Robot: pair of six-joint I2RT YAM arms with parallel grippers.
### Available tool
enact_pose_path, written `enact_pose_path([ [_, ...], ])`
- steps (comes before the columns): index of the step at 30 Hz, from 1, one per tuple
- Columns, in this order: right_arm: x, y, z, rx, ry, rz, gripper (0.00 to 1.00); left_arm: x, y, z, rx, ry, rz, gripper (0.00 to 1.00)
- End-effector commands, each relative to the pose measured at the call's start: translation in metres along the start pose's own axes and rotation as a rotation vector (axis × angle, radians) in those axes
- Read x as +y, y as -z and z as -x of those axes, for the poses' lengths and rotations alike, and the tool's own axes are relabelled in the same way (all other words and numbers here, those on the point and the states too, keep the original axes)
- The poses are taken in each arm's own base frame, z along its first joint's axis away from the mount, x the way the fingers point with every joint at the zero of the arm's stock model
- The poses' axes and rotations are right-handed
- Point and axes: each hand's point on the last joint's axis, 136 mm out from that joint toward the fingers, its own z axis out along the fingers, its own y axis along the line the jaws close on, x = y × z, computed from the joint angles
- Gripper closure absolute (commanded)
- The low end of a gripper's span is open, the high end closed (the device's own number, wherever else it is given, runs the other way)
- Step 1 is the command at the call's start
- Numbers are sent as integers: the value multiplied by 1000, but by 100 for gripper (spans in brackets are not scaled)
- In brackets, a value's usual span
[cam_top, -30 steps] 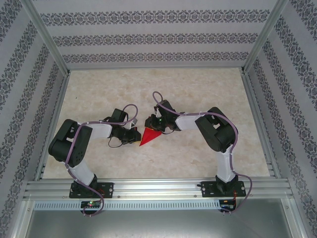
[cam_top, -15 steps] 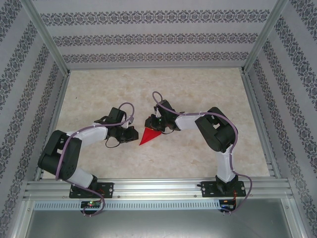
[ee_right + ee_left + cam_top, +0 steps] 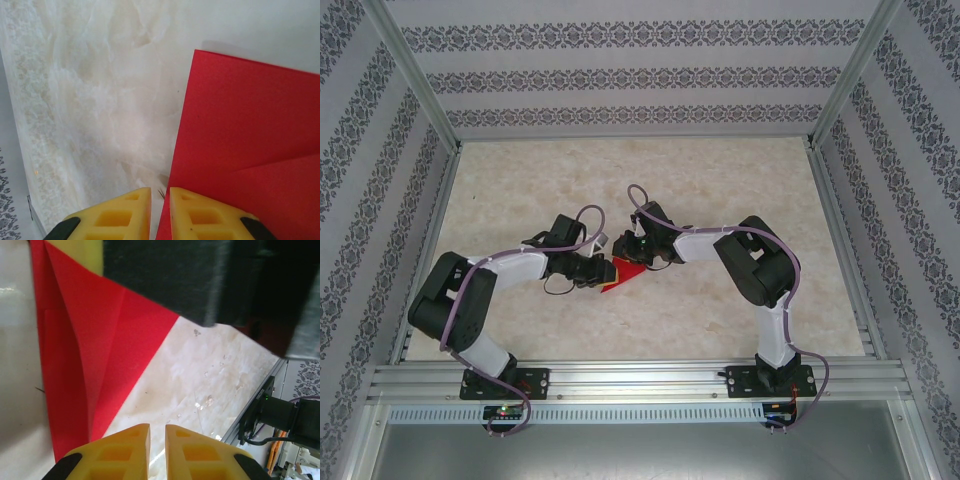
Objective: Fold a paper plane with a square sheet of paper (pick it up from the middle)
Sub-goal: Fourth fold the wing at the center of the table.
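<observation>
Left hand (image 3: 157, 427): fingers are standing slightly parted, grasping nothing, and it is hovering at the edge of the folded red sheet of paper (image 3: 100, 340). Right hand (image 3: 160, 190): fingers are nearly meeting at the sheet's opposite edge; grip cannot be told. The sheet is lying on the marbled counter (image 3: 720, 180), between both hands.

The top camera looked down from high above and behind the arm bases (image 3: 505, 383), taking in the whole table (image 3: 720, 180). Each wrist camera sat just behind its tool, the left gripper (image 3: 157, 427) and the right gripper (image 3: 160, 190), aimed past the fingertips from very close. All three views shared the red paper (image 3: 620, 274) (image 3: 100, 340) (image 3: 240, 125) ahead of the tips.
</observation>
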Motion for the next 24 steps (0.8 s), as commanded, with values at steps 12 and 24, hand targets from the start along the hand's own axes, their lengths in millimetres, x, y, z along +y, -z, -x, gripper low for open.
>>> enact_pose_path([
  [12,-38,-12,-23,47,-26,-111,81,31,-14,-7,24,11,86,86],
  [24,-39,-13,-24,52,-26,-116,81,46,-17,-17,43,13,127,88],
])
